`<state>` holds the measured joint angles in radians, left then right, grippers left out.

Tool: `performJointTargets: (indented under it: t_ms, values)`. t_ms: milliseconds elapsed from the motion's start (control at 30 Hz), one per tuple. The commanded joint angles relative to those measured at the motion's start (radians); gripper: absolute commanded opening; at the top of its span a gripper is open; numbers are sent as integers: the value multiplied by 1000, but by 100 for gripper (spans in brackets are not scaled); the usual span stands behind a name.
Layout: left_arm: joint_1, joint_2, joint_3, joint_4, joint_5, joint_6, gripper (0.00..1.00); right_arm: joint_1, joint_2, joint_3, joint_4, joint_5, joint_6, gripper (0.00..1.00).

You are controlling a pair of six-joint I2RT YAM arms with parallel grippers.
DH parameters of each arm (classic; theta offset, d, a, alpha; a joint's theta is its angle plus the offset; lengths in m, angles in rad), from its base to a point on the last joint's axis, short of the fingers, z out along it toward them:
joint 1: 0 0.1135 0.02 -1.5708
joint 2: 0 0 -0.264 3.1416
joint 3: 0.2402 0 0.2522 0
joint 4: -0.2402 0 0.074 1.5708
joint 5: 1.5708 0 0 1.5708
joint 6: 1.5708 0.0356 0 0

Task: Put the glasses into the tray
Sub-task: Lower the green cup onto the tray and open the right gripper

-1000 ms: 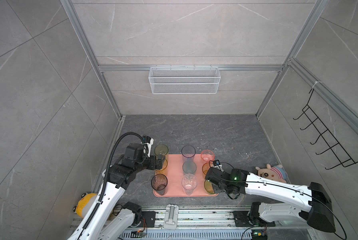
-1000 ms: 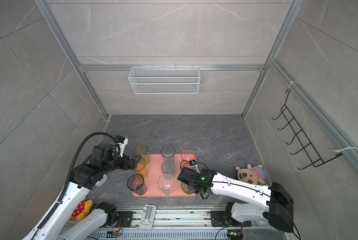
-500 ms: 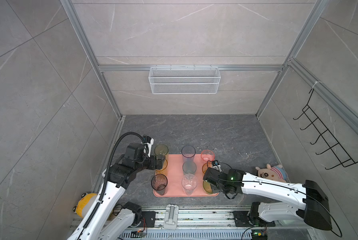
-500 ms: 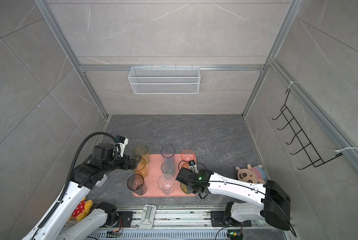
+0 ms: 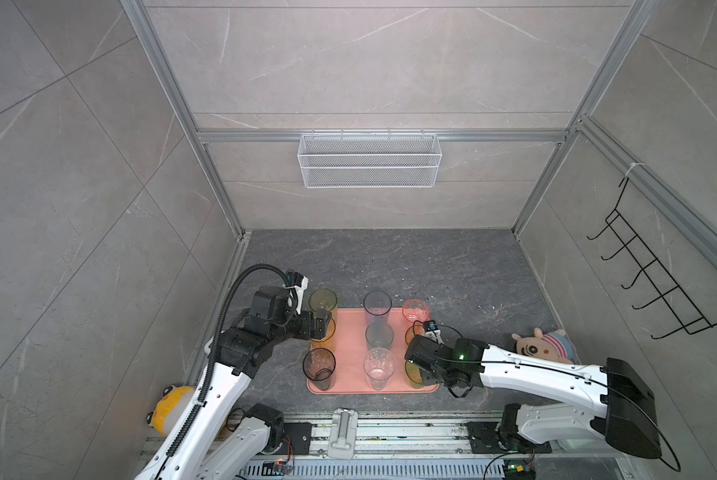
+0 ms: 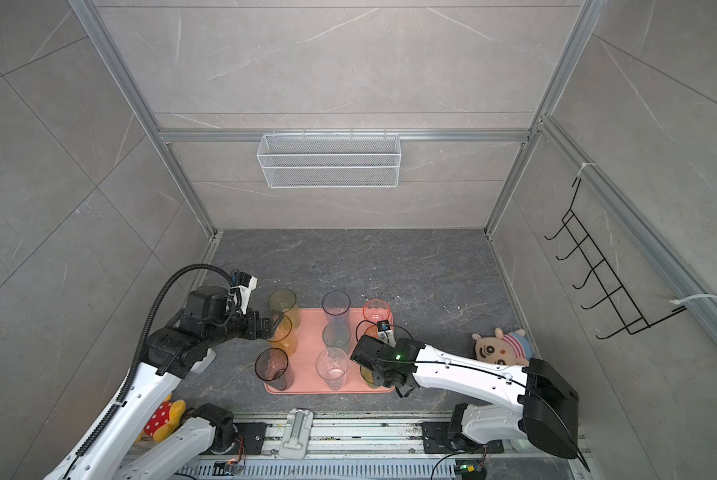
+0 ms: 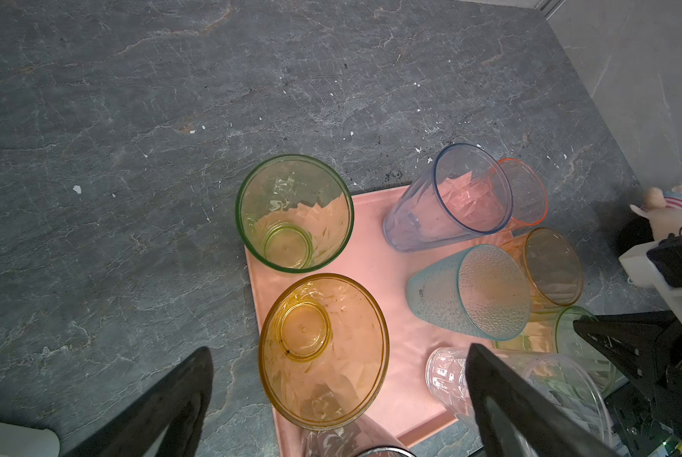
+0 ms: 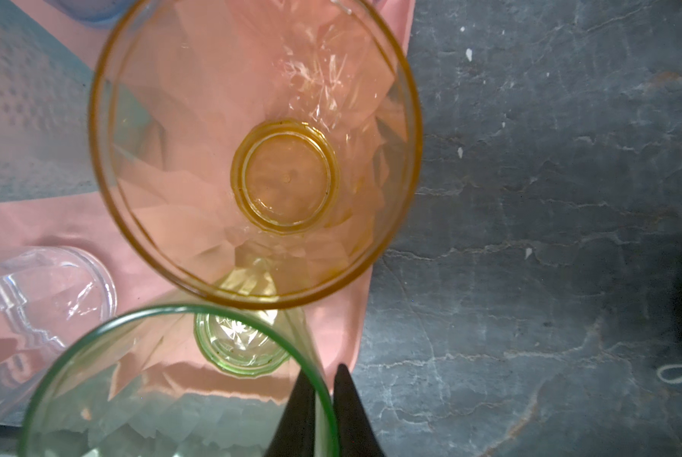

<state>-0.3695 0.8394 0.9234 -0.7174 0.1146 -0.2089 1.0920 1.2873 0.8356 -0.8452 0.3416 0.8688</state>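
Note:
The salmon-pink tray [image 5: 350,345] lies on the dark floor and carries several glasses in three rows. My left gripper [image 7: 331,399] stands open, its fingers apart above an amber glass [image 7: 323,348] at the tray's left edge, touching nothing. Beyond it stands a yellow-green glass [image 7: 292,213]. My right gripper [image 8: 323,372] is letting go of the rim of a green glass [image 8: 240,348], one finger inside and one outside. That glass stands on the tray's near right corner [image 5: 413,374]. A second amber glass [image 8: 284,178] stands right behind it.
A plush toy [image 5: 544,345] lies right of the tray behind the right arm. A yellow plush [image 5: 169,411] sits at the near left. A white wire basket [image 5: 369,160] hangs on the back wall and a black hook rack [image 5: 656,286] on the right wall.
My right arm has shifted slightly left with the green glass. The left arm has stayed where it was, still open above the amber glass.

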Motion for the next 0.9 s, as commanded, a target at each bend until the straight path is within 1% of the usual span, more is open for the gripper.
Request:
performJointTargets:
  t_ms: [0, 233, 467, 700, 867]
  values:
    - [2, -3, 26, 12, 17, -7, 100, 6, 15, -6, -48, 21, 22, 15]
    - [3, -1, 25, 12, 13, -8, 100, 6, 24, 20, -112, 42, 48, 16]
    - [3, -2, 27, 12, 15, -10, 100, 6, -2, 27, -104, 38, 36, 20]
    - [3, -2, 25, 12, 15, -11, 100, 6, 20, 41, -90, 22, 13, 28]
    - [3, -3, 26, 12, 13, -11, 100, 6, 1, 59, -95, 28, 3, 33]
